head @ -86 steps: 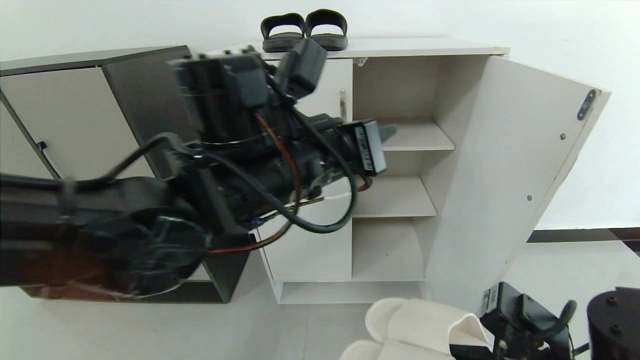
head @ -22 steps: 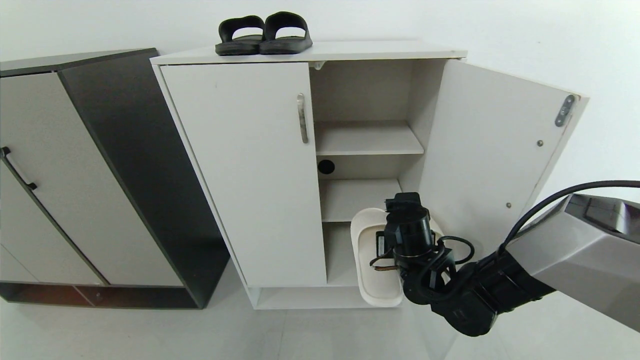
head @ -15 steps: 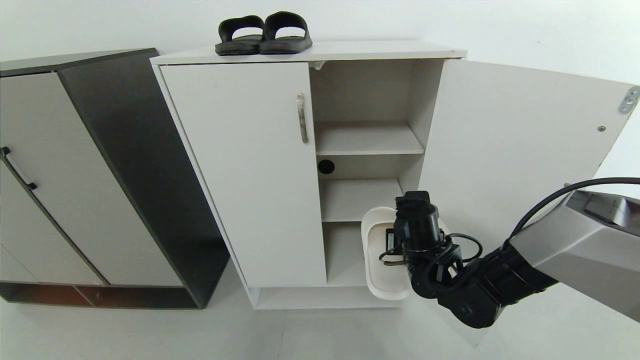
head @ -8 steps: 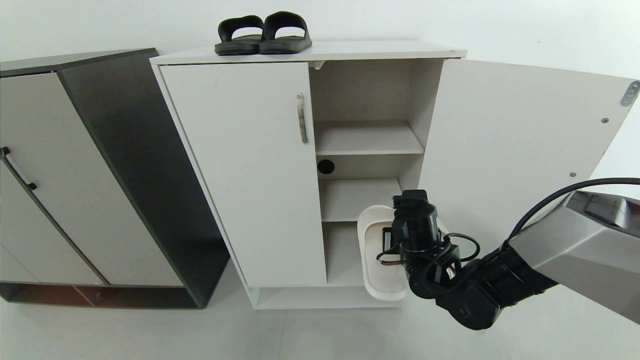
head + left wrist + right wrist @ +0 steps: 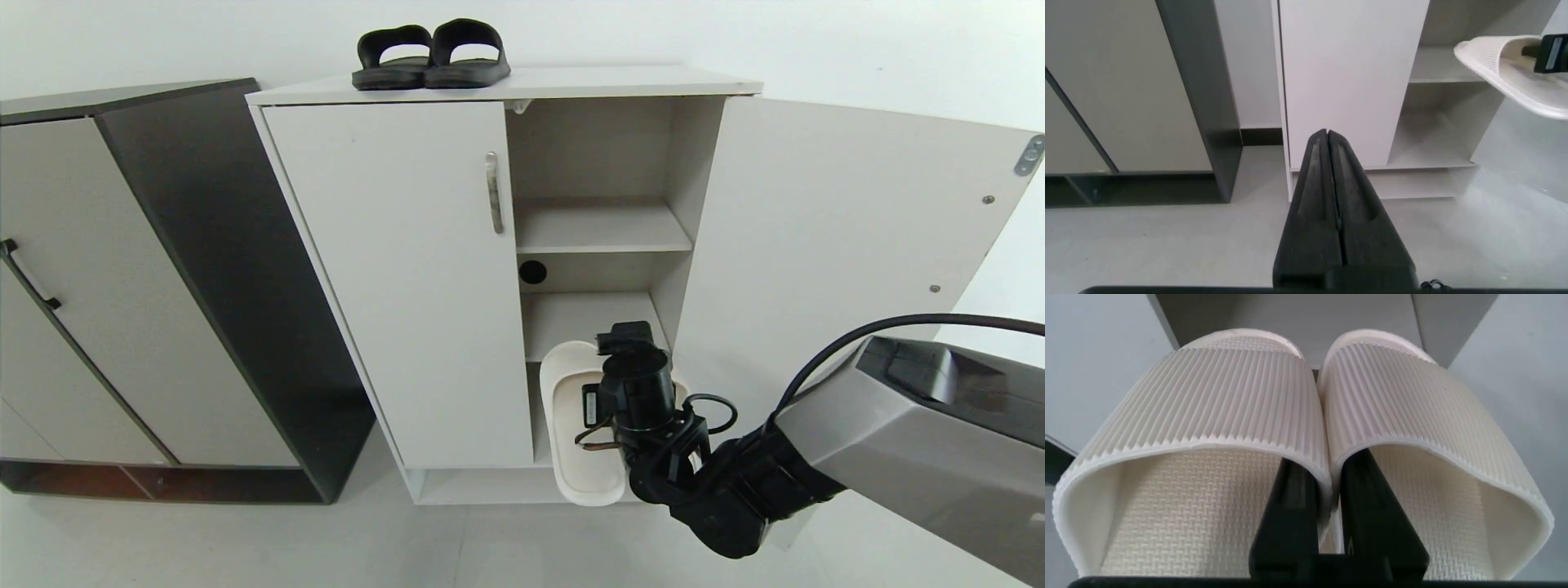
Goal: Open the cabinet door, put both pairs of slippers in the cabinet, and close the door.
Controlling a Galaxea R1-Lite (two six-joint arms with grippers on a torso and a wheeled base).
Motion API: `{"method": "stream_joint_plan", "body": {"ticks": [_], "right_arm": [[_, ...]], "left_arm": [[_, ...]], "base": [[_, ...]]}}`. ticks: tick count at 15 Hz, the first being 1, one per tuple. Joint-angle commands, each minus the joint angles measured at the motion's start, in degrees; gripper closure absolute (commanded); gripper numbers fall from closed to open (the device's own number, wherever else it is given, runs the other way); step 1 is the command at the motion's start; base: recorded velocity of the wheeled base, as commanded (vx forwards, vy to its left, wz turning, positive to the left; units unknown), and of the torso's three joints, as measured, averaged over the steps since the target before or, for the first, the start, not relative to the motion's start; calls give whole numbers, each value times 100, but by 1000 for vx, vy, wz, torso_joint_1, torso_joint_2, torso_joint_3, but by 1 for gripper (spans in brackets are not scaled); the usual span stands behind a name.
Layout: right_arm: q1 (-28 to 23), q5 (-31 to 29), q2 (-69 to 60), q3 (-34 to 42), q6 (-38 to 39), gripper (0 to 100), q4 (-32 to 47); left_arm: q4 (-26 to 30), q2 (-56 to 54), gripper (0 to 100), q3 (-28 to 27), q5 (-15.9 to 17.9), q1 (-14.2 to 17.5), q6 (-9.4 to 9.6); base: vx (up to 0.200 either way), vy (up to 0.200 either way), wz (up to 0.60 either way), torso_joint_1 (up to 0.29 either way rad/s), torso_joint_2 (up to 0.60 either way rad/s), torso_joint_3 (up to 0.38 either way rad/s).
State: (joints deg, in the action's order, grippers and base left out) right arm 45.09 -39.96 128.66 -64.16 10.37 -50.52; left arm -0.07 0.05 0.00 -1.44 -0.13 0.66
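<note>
Right gripper (image 5: pixel 1328 498) is pinching the inner straps of the ribbed cream-white foam slippers (image 5: pixel 581 425). They hang just in front of the white wooden cabinet (image 5: pixel 506 82)'s open lower shelves, toes pointing inward, so the push looks straight ahead. Left gripper (image 5: pixel 1327 163) is pressed together, well back.

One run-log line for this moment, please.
right door: open | white slippers: in right tool, at lower compartment opening | black slippers: on cabinet top | left tool: shut, empty

White slippers (image 5: pixel 571 461) farther left, lower
</note>
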Motion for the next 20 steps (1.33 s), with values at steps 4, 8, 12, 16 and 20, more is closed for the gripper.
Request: {"method": "stream_joint_plan", "body": {"ticks": [4,8,12,16,20], "right_arm": [[-1,-12,274,-62,0,100,-37],[-1,-21,318,-53,-9,100,-134],[-1,-29,353,9,-290,100,-494],[-1,-82,458,351,-1257,100,-1918],[-1,-152,502,360,-1477,100,-2305]], "left_arm": [[-1,4,100,0,-6,-4,-13],[-1,4,100,0,-6,-4,-13],[-1,4,100,0,-6,-4,-22],[-1,4,100,0,3,-4,-22],[-1,4,100,0,-6,-4,-31]], "base": [[0,0,0,0,0,0],[0,0,0,2,1,-157],[0,0,0,4,1,-196],[0,0,0,4,2,-200],[0,0,0,4,2,-161]]}}
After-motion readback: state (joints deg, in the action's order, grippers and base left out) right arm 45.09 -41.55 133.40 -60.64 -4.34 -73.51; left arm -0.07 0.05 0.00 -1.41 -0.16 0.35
